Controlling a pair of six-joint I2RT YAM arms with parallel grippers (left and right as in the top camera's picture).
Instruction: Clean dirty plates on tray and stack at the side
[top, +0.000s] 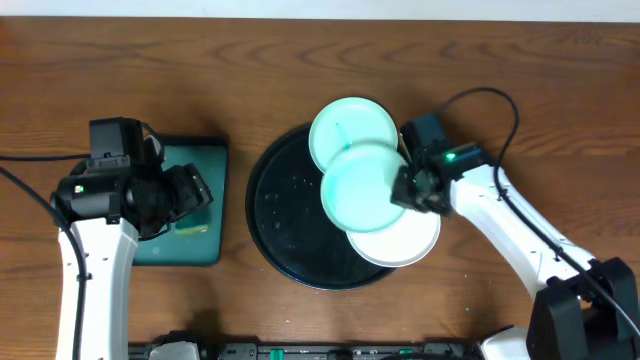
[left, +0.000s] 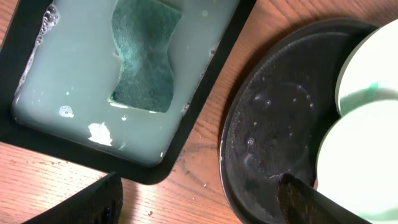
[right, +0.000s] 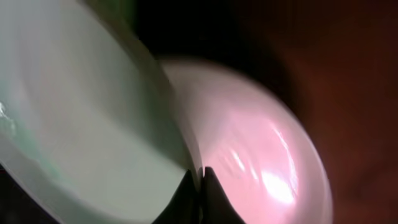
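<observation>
Black tray (top: 285, 205) sits on the wooden surface (top: 300, 40) in the overhead view, carrying two plates: upper mint plate, and white plate (top: 405, 245) lowest, overhanging the rim, with the middle mint plate held above them. Right end effector (top: 418, 190) grips the middle mint plate's edge; left end effector (top: 190, 195) hovers over the teal tray (top: 195, 250). Left wrist: its fingers (left: 87, 205) are spread wide, holding nothing, with the sponge (left: 144, 56) in soapy water to one side and the black tray to the other. Right wrist: fingers (right: 186, 198) pinch the mint rim, with the white plate behind.
</observation>
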